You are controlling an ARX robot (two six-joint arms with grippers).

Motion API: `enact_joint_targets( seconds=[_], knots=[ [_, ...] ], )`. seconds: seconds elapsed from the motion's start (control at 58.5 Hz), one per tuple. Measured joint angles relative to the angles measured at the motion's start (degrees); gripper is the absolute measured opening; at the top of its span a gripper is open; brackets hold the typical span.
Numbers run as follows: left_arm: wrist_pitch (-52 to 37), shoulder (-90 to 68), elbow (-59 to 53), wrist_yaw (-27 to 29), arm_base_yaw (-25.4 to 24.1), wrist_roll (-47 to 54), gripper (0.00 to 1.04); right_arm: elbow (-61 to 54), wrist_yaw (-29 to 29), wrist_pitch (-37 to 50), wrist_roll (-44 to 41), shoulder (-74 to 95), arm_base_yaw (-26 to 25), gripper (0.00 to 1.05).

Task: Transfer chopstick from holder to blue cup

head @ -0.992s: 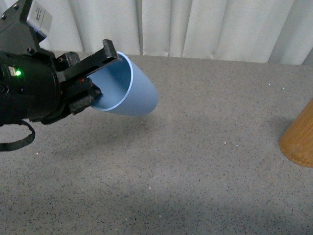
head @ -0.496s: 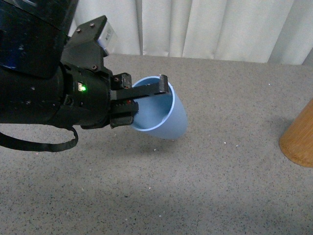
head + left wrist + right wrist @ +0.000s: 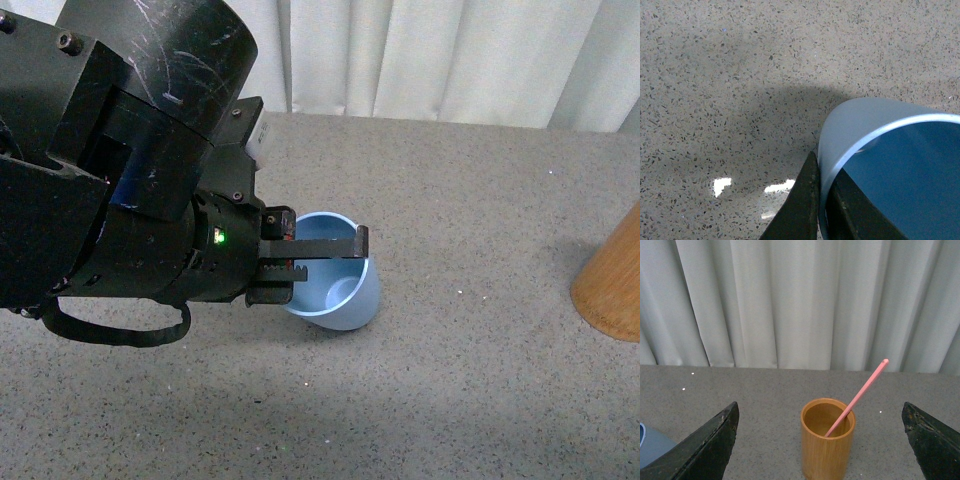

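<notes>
The light blue cup [image 3: 345,290] is held tilted over the grey speckled table, mouth up and to the left. My left gripper [image 3: 318,265] is shut on its rim, one finger inside and one outside; the left wrist view shows the cup wall [image 3: 860,120] pinched between the dark fingers [image 3: 805,200]. The orange-tan wooden holder [image 3: 827,440] stands upright with one salmon-pink chopstick [image 3: 857,396] leaning out of it. My right gripper [image 3: 822,440] is open, its fingers wide on either side of the holder and short of it. In the front view only the holder's side [image 3: 612,285] shows at the right edge.
White pleated curtains [image 3: 420,55] hang along the table's far edge. A corner of the blue cup [image 3: 650,447] shows at the left edge of the right wrist view. The bulky left arm [image 3: 120,200] fills the left of the front view.
My left arm has swung right and down with the cup. The cup has turned a little and come down closer to the table, still tilted.
</notes>
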State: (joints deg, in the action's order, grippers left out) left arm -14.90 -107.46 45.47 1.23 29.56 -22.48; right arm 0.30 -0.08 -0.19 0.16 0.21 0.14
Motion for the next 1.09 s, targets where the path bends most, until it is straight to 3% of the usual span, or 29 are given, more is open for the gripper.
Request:
enact_joint_targets(
  seconds=[0.188,0.77,1.094],
  knots=[
    [0.33,0.0,0.33,0.0,0.33,-0.02,0.07,0.0,0.0,0.0,0.0,0.0,0.0,0.95],
    [2.69,2.05,2.84,0.09,2.27,-0.37,0.99,0.0,0.0,0.0,0.0,0.0,0.0,0.95],
    [3.21,2.08,3.63,0.11,2.75,-0.74,0.98,0.0,0.0,0.0,0.0,0.0,0.0,0.95]
  ],
)
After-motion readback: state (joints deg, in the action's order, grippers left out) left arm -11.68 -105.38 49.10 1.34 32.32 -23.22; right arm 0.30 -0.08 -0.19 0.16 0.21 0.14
